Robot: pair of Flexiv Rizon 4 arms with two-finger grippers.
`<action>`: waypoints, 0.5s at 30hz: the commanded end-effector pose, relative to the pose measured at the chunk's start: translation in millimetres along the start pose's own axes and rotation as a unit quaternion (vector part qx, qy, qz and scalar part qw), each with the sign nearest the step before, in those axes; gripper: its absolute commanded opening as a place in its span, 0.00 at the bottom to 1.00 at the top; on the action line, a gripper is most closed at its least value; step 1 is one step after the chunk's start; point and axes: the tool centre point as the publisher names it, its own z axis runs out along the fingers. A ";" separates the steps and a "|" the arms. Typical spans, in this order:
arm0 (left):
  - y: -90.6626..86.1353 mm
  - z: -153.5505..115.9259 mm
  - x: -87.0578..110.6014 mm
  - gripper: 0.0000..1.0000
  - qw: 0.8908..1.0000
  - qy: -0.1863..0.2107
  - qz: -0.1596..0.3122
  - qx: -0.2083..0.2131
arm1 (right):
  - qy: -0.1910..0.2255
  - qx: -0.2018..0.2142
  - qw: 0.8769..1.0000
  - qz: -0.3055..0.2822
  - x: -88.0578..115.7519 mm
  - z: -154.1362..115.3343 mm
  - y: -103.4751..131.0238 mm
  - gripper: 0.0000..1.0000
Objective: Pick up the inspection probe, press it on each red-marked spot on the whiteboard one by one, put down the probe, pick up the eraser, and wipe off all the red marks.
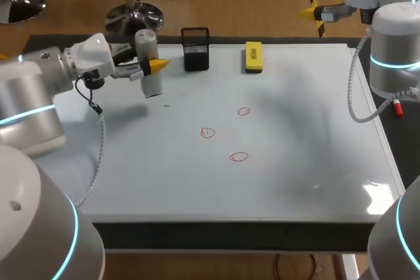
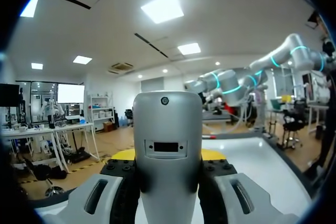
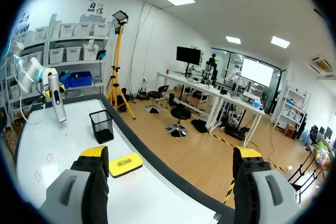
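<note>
The grey inspection probe [image 1: 148, 63] is held upright above the far left of the whiteboard [image 1: 295, 162], its tip well clear of the board. My left gripper [image 1: 154, 67] is shut on its body; in the left wrist view the probe [image 2: 168, 150] fills the gap between the fingers of my left gripper [image 2: 168, 182]. Three red circles [image 1: 243, 111] [image 1: 207, 133] [image 1: 239, 157] are drawn mid-board. The yellow eraser [image 1: 253, 56] lies at the far edge. My right gripper [image 1: 315, 12] hangs open and empty beyond the far right corner; the right wrist view shows the eraser [image 3: 125, 163] off in the distance.
A black mesh pen cup [image 1: 195, 49] stands at the far edge between probe and eraser. A small red and white marker [image 1: 398, 108] lies just off the board's right edge, by my right arm.
</note>
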 end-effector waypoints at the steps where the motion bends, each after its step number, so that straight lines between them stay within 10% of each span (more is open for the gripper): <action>1: 5.1 -5.4 -1.7 0.00 1.000 -0.002 0.003 0.005 | 0.001 0.001 1.000 0.000 -0.4 0.3 0.3 1.00; 15: 18.3 -15.8 -13.0 0.00 1.000 -0.021 -0.002 0.009 | 0.001 0.001 1.000 0.000 -0.4 0.3 0.3 1.00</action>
